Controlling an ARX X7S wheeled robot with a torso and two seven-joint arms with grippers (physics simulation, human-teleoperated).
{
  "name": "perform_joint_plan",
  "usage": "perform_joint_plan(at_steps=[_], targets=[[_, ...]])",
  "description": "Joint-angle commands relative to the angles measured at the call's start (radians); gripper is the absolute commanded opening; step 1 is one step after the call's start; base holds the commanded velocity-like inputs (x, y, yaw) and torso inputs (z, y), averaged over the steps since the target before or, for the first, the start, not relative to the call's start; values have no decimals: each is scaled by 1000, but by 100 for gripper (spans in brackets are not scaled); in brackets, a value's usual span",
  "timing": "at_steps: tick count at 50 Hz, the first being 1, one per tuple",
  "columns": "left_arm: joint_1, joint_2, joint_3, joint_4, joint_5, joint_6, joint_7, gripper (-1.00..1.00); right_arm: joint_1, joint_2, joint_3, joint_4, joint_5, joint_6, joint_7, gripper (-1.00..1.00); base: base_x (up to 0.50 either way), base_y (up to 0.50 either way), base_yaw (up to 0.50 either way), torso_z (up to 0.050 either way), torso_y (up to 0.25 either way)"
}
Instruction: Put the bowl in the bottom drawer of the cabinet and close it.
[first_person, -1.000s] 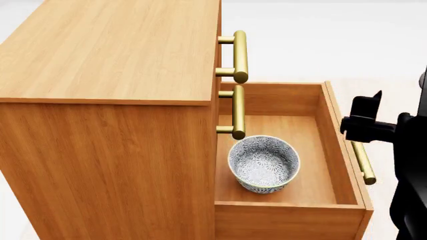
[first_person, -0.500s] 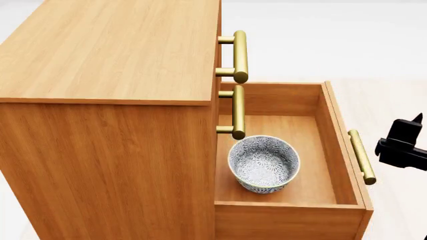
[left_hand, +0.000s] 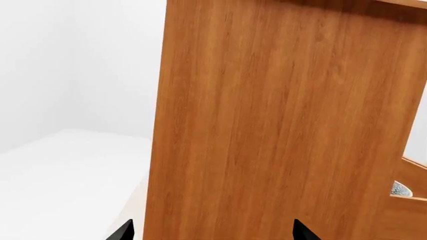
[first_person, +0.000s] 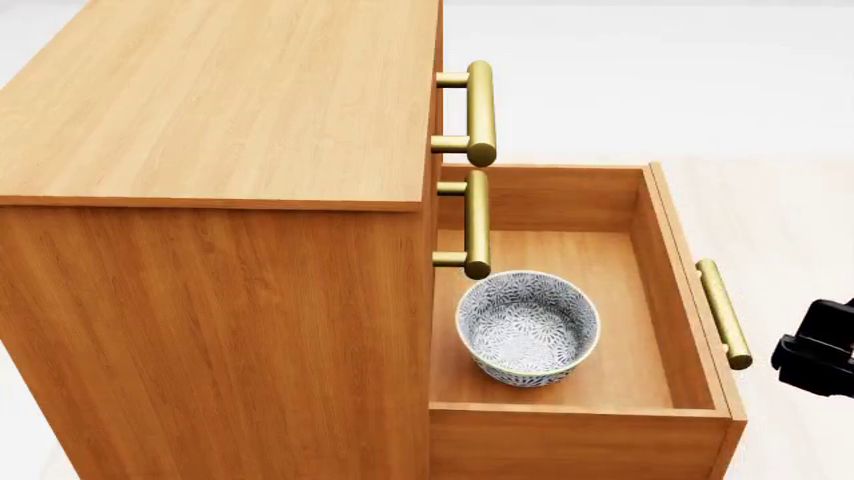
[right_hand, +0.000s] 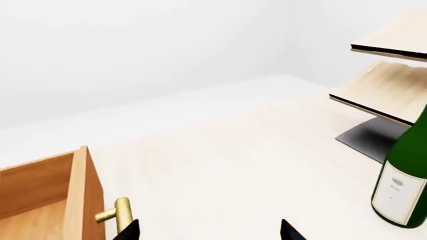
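The speckled grey-blue bowl (first_person: 529, 326) sits upright on the floor of the bottom drawer (first_person: 667, 300), which is pulled far out of the orange-brown cabinet (first_person: 214, 200). A sliver of the bowl (left_hand: 400, 189) shows past the cabinet side (left_hand: 280, 125) in the left wrist view. The drawer's brass handle (first_person: 723, 313) runs along its front; its end (right_hand: 122, 214) lies just beside one right fingertip. My right gripper (right_hand: 209, 231) is open over bare floor, outside the drawer front. My left gripper (left_hand: 212, 231) is open, facing the cabinet's side panel.
Two upper drawers are shut, their brass handles (first_person: 477, 112) sticking out above the open drawer. A green wine bottle (right_hand: 405, 180) stands on the floor by a pale slanted rack (right_hand: 387, 75). Part of the right arm (first_person: 821, 350) shows at the head view's right edge.
The right arm has drawn back from the drawer's front, moving right and down toward the head view's edge. Bowl and drawer have not moved.
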Motion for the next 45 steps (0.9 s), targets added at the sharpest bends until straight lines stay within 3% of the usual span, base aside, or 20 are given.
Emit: perform_joint_plan(at_steps=[1,45], targets=[[5,-4,0,12,1,-4,-6,100,-53,-4,13,8,-4,-28,-8,100,0,0,0,0,0],[1,-6,5,5,4,3,-6,100,-134,-27,-26,145,-68,-147,-38,100,0,0,0,0,0]])
